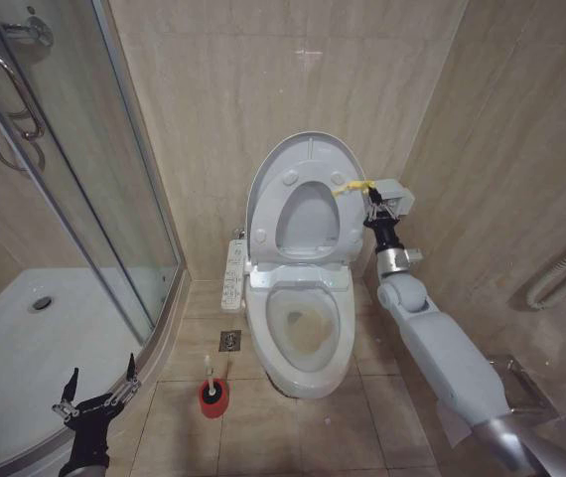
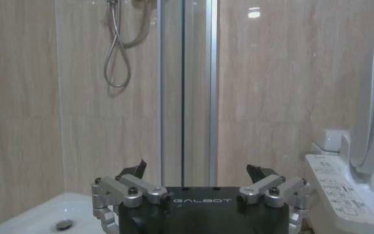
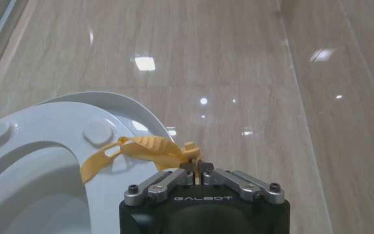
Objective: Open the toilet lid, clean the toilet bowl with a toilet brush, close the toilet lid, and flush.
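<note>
The toilet lid (image 1: 308, 159) stands upright against the back wall, with the ring seat raised in front of it. Below, the toilet bowl (image 1: 303, 328) is uncovered and stained yellowish inside. My right gripper (image 1: 370, 194) is at the lid's right edge, shut on the yellow tag (image 1: 353, 186). The right wrist view shows the gripper (image 3: 196, 168) pinching the tag (image 3: 141, 148) beside the lid (image 3: 57, 146). The toilet brush (image 1: 212, 370) stands in its red holder (image 1: 213, 397) on the floor left of the bowl. My left gripper (image 1: 101, 383) hangs open at the lower left, empty (image 2: 200, 173).
A glass shower enclosure (image 1: 94, 199) and its white tray (image 1: 25, 348) take up the left side. The bidet control panel (image 1: 233, 270) juts out left of the seat. A floor drain (image 1: 229, 341) lies near the brush. A grab rail (image 1: 561, 273) is on the right wall.
</note>
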